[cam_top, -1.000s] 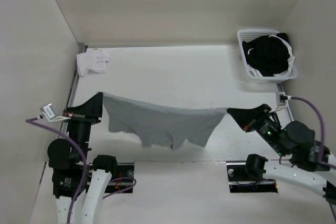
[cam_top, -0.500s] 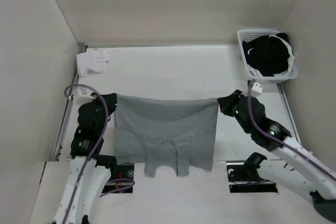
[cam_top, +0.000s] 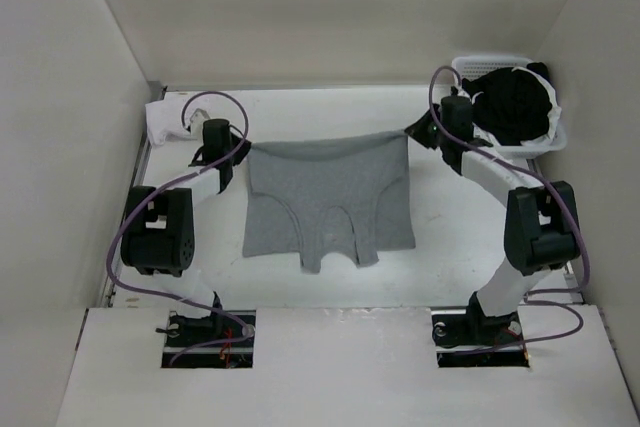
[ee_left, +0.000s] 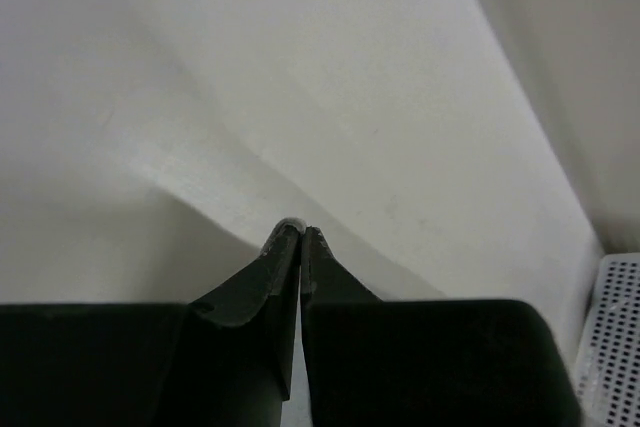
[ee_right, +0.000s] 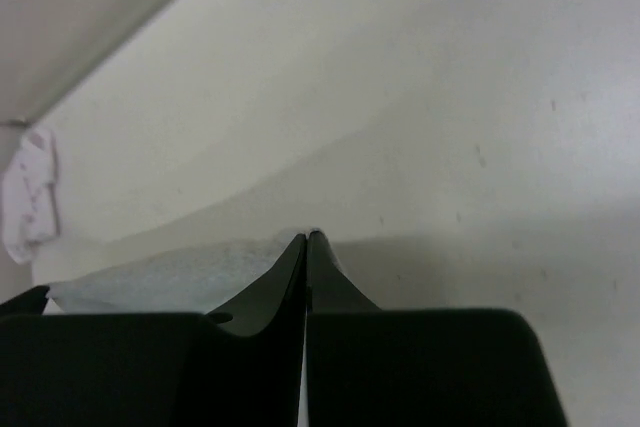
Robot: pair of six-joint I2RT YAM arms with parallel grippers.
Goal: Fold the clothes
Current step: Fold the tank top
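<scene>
**Grey top stretched between two closed grippers**

At the upper left of the overhead view a small crumpled white cloth lies in the table's far corner. Just right of it, the left gripper has its black fingers pressed together on the top-left corner of the light grey soft-fabric sleeveless top. In its own wrist view the tips meet with no gap. The top sits in the middle of the frame on the white table. Its upper edge is drawn between the two grippers, its body spreads down toward the lower edge of the frame, and the shoulder straps are at the lower middle. At the top-right corner the right gripper pinches the fabric the same way, fingers closed. At the upper right a white plastic lattice basket holds a black garment with white trim.
</scene>
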